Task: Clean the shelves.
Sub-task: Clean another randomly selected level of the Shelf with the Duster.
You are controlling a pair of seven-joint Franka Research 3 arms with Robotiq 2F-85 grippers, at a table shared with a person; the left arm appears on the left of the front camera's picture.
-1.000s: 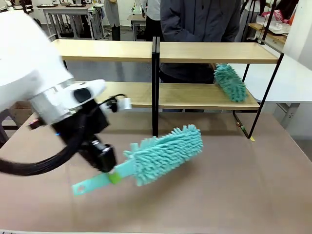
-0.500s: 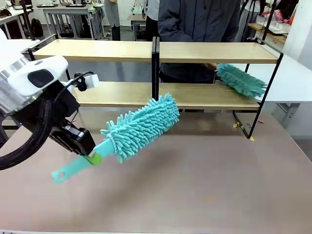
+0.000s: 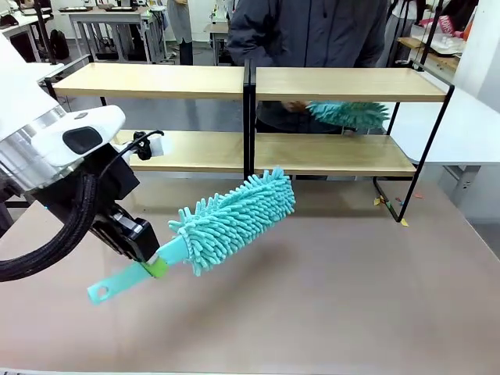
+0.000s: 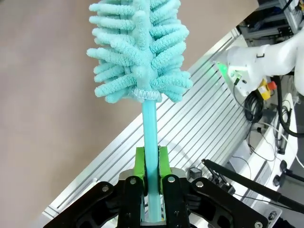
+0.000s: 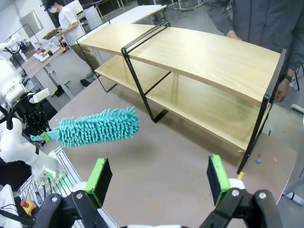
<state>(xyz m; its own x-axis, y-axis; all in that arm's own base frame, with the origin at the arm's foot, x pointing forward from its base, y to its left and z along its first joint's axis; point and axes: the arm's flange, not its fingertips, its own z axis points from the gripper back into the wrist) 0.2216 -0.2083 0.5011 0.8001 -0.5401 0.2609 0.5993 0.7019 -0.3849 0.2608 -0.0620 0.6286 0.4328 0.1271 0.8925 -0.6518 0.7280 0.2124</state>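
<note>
the shelves (image 3: 336, 84), a wide two-tier rack of pale, smooth wooden boards in a thin black metal frame joined at a centre post, stand across the far half of the brown table (image 3: 351, 297). behind them, the person's second duster (image 3: 348, 114) has swung from the right end of the lower board to a level sweep just under the upper one, towards the middle. nearer the camera, the left arm has lifted its own teal duster (image 3: 234, 220) off the tabletop and tipped its shaggy chenille head up towards the lower shelf beside the centre post; it is close to the board's front edge but apparently not yet touching, so the robot's wiping looks about to begin. the left gripper (image 4: 151, 164) is clamped tight on the duster's flat, slim plastic handle, green pads on either side. the right gripper (image 5: 156, 178) hangs wide open and empty above the table, well apart from the rack.
</note>
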